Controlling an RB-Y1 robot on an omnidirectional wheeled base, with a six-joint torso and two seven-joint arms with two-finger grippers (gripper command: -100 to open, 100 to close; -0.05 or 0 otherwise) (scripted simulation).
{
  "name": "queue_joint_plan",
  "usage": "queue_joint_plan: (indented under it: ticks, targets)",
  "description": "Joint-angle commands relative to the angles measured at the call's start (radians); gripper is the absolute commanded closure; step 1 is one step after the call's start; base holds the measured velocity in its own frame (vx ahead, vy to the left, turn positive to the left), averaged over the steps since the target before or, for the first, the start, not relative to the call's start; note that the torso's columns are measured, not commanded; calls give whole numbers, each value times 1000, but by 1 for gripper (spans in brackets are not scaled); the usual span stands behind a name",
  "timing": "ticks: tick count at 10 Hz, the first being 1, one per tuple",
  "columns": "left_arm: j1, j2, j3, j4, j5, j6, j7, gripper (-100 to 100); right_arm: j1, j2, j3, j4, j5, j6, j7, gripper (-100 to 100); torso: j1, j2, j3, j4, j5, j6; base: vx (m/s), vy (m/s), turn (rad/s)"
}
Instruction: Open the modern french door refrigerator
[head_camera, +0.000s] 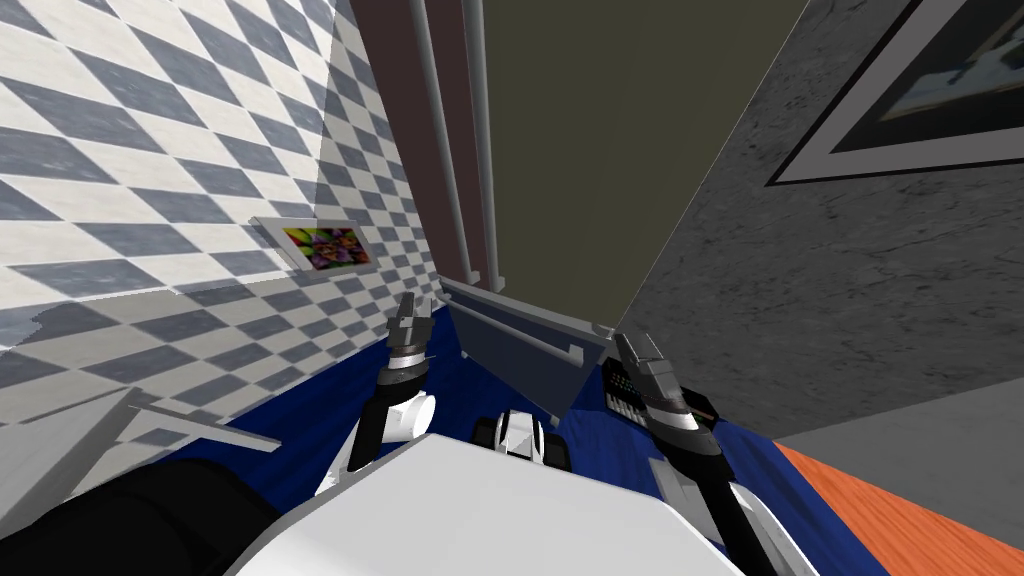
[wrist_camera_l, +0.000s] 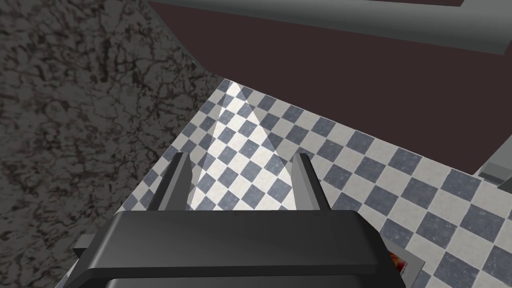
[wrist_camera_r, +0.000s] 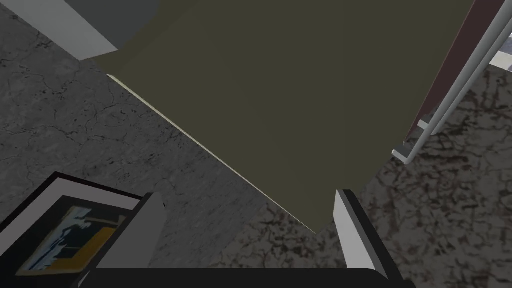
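Maroon refrigerator (head_camera: 400, 100) with grey vertical handles (head_camera: 440, 150) and grey bottom drawer (head_camera: 515, 340), directly ahead. Left claw (head_camera: 406, 310): released, near drawer. Right claw (head_camera: 638, 350): released, near drawer's other end.

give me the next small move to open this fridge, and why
Probably lift the left gripper toward the nearer vertical handle on the refrigerator: its fingers stand open and empty, below the handles, touching nothing.
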Motion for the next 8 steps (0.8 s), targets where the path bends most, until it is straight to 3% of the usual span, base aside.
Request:
queue_joint_plan:
  ticks: [1,5,8]
  targets:
    - [0,0,0,0,0,0,0,0,-3,-7,-15,38,39,-21,78,-100,0,0,0,0,0,0,50,52,-123]
    - [0,0,0,0,0,0,0,0,-7,-12,-26,65,65,-35,177,-100,-1,0,0,0,0,0,37,36,-53]
    - [0,0,0,0,0,0,0,0,-14,-17,-49,122,117,-63,270,-100,0,0,0,0,0,0,33,41,-97]
